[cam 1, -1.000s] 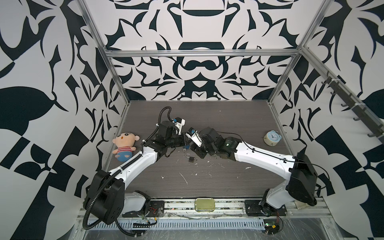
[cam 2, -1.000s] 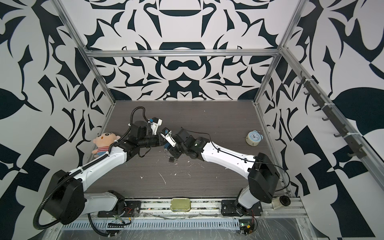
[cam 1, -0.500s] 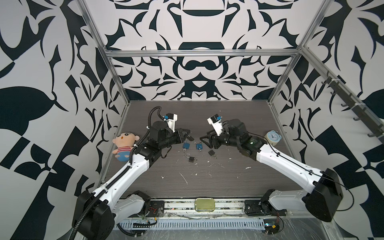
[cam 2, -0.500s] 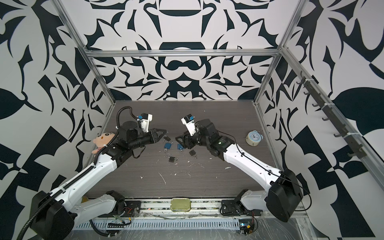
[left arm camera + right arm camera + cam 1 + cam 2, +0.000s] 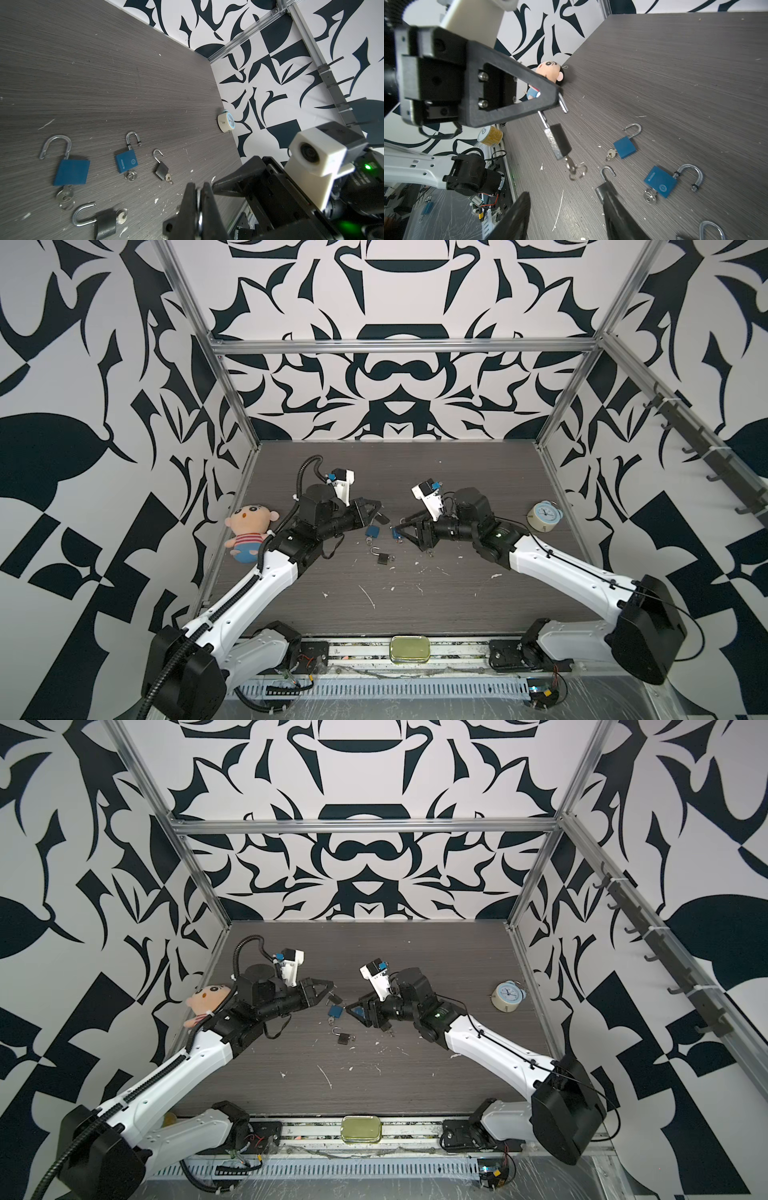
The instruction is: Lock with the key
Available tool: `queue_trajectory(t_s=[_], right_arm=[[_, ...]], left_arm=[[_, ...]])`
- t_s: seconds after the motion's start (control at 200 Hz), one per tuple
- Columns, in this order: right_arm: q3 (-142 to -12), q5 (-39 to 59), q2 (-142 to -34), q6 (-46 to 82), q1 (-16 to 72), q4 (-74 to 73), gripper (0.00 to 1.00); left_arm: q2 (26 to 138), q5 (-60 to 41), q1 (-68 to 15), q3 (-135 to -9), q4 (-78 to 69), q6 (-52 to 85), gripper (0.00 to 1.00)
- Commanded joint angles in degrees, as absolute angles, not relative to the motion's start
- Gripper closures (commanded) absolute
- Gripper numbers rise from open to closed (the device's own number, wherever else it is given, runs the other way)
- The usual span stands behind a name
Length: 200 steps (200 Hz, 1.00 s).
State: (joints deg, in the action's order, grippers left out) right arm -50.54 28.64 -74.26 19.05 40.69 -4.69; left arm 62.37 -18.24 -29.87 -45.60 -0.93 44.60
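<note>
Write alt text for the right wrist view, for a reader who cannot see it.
The left gripper pinches the shackle of a black padlock, which hangs above the table with its key inserted. A small blue padlock and a larger blue padlock lie open on it; the right gripper is open.

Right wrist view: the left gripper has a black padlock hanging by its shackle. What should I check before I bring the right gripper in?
1. Grip of the left gripper on the shackle: ok, jaws shut on it.
2. The black padlock hanging free: ok, it dangles below the fingers.
3. The key seated in the lock: ok, it sticks out of the bottom with its ring.
4. Shackle pressed home: not ok, its free end stands out of the body.
5. The right gripper open and empty: ok.
6. Right gripper lined up with the key: cannot tell; it is apart from the lock.
</note>
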Motion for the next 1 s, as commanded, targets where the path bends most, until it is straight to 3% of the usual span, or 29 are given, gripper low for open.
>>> queue_trajectory(t_s=[0.0,0.755,0.995], right_arm=[[-52.18,27.10,-74.90,17.19,41.90,-8.59,0.42],[-54.56,25.69,-77.91,16.24,43.77,-12.96,0.66],[-54.95,25.74,-78.61,16.26,44.30,-12.92,0.69]], left_arm=[[61.26,-18.75,-30.79,-46.38,-1.14,46.24,1.00],[60.72,-18.56,-33.40,-47.81,-1.32,48.24,1.00],[60.45,-18.50,-33.63,-48.00,-1.67,48.41,1.00]])
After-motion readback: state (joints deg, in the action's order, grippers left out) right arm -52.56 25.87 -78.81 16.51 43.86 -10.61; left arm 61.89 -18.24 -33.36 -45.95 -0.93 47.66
